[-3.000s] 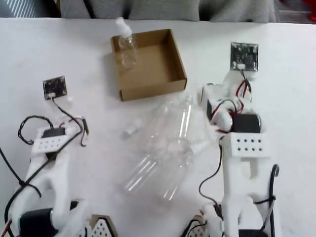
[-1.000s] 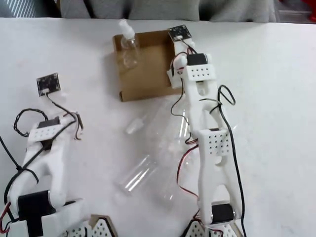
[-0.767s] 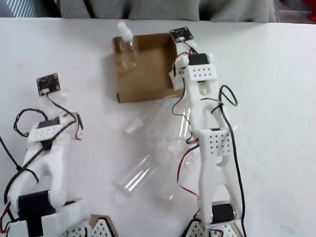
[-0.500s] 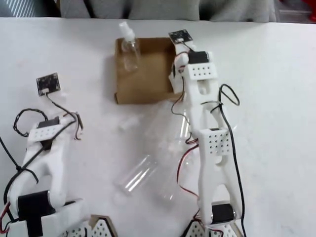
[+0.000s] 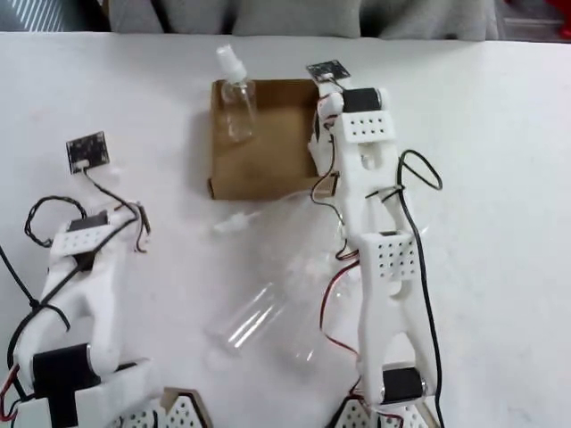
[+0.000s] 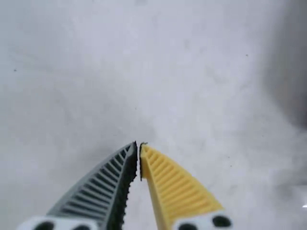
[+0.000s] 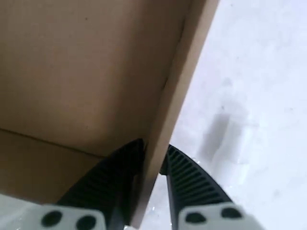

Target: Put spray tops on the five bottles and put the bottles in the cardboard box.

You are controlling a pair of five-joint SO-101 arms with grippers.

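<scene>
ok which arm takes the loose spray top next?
Left, probably. The left gripper is shut on nothing over bare table; the right gripper is clamped on the cardboard box wall.

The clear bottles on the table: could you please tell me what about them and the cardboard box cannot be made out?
Clear bottles, high view: transparent, overlapping and partly under the right arm; their number is unclear.
Cardboard box, high view: the arm covers its right wall.
Bottle in the box, high view: too small to tell if its spray top is screwed tight.
</scene>
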